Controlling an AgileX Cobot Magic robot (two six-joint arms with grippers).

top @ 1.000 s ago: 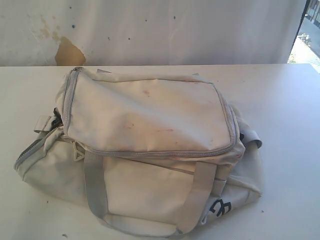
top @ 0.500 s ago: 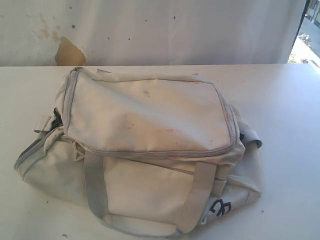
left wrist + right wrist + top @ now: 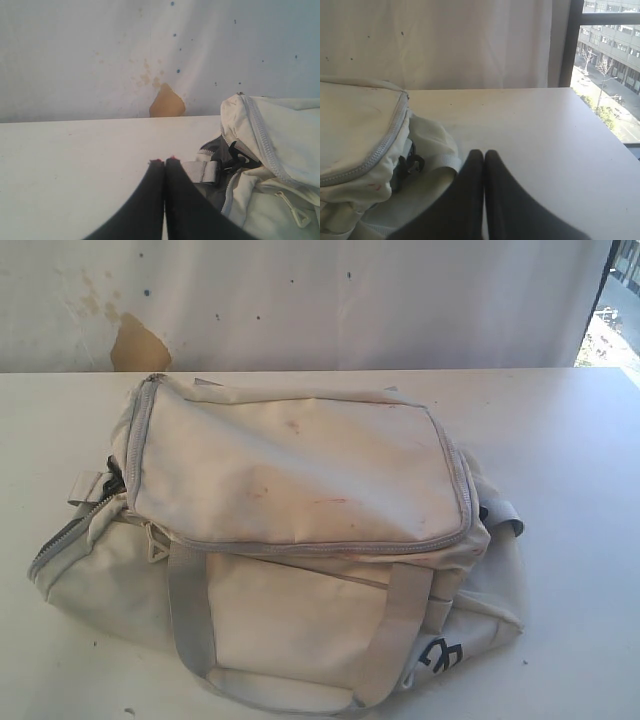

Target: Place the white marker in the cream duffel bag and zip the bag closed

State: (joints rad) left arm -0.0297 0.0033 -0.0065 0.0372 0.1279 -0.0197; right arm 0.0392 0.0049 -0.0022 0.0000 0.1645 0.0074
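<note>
Bag (image 3: pixel 300 480) on table (image 3: pixel 580 490); left fingers (image 3: pixel 147 200), right fingers (image 3: pixel 465 200) together.

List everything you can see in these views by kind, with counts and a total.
Duffel bag: 1
End effectors: 2, the left end effector and the right end effector, both shut and empty
Marker: 0 in view
Total: 3

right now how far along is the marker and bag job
Done: hard to say. No marker shows in any view, so it may already be inside the bag, whose top zip looks closed. In hand: nothing; left pincer and right pincer are shut and empty. Left: an open gap at the bag's end to zip.
</note>
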